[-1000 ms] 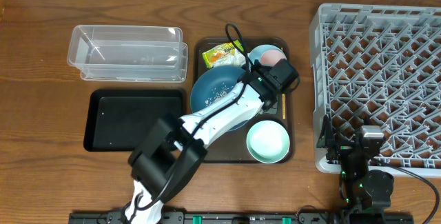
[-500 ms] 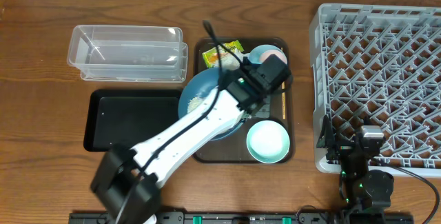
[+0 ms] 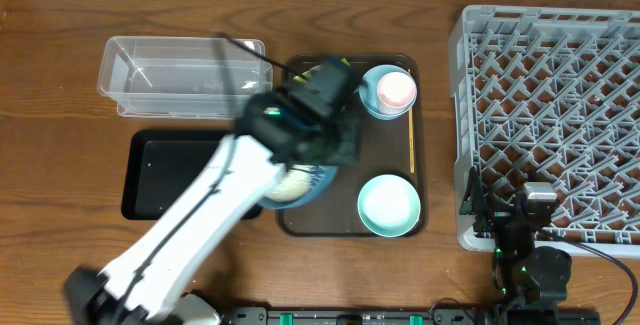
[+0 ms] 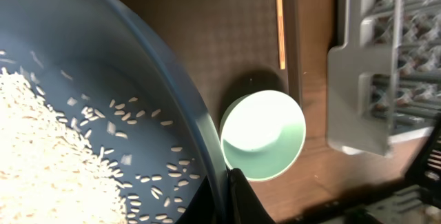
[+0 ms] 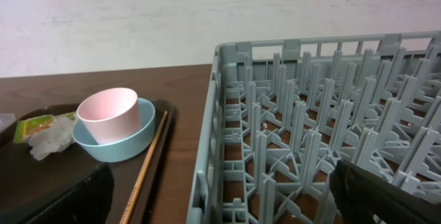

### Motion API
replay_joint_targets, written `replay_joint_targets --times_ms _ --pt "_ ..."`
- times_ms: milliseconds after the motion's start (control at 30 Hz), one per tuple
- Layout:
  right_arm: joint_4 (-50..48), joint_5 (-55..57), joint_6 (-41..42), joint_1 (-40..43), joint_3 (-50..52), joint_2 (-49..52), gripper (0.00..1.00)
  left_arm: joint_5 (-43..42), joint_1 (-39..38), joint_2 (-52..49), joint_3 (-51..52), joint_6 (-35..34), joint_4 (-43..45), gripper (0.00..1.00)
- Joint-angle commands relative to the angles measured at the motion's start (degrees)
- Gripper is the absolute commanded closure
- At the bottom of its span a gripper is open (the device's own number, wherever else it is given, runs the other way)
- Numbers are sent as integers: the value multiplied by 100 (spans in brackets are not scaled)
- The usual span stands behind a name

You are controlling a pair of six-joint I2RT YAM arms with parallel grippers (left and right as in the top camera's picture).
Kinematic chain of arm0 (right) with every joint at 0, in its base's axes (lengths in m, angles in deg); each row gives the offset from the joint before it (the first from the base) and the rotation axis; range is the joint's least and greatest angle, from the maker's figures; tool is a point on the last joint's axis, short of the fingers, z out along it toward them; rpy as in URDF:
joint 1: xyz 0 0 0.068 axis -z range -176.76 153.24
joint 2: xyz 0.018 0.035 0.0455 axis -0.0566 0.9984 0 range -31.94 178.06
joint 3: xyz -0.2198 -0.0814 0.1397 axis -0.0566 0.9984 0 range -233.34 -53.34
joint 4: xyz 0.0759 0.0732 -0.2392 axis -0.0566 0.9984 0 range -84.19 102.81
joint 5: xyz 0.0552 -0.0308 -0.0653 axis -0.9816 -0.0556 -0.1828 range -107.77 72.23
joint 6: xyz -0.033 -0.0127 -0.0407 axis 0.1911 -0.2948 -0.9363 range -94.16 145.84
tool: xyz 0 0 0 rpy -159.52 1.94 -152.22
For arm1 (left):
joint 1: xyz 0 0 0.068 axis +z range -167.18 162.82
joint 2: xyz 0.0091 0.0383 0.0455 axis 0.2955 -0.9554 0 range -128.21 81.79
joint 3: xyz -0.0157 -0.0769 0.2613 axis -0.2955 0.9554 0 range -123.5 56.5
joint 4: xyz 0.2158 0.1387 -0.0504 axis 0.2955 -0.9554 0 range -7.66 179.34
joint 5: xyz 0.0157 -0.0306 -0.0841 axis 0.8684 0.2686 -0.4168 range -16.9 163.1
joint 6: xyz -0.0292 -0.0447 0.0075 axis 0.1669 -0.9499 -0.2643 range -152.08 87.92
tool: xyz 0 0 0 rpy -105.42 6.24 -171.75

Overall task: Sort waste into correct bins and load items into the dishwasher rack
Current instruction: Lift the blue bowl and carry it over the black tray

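dark wooden table (image 3: 60,85) underlies everything. left gripper (image 4: 233,186) is clenched on the rim of the large dark-blue bowl (image 4: 138,79), which holds loose white rice (image 4: 41,134) at the brown serving tray's (image 3: 385,145) left edge. right gripper (image 5: 220,200) gapes idle. waste-sorting step, probably; next, tip the rice carefully over the flat black tray (image 3: 170,170).

The dark-blue bowl (image 4: 155,79) holds heaped white rice (image 4: 41,148), near the mint-green bowl (image 4: 263,134).

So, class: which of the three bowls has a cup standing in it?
The light-blue bowl, which holds the pink cup. The mint-green bowl is empty, and the dark-blue bowl contains only rice.
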Motion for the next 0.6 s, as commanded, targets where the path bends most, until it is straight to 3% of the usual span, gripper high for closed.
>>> replay_joint_targets --times_ms 0,300,567 --pt "24 0 -66 44 7 -4 1 -542 588 485 46 437 -122 94" --pt "24 0 -66 44 7 -4 1 -2133 2310 979 629 1193 -129 94" --pt "26 -2 -66 44 7 -7 1 -3257 3202 977 1335 1620 352 94"
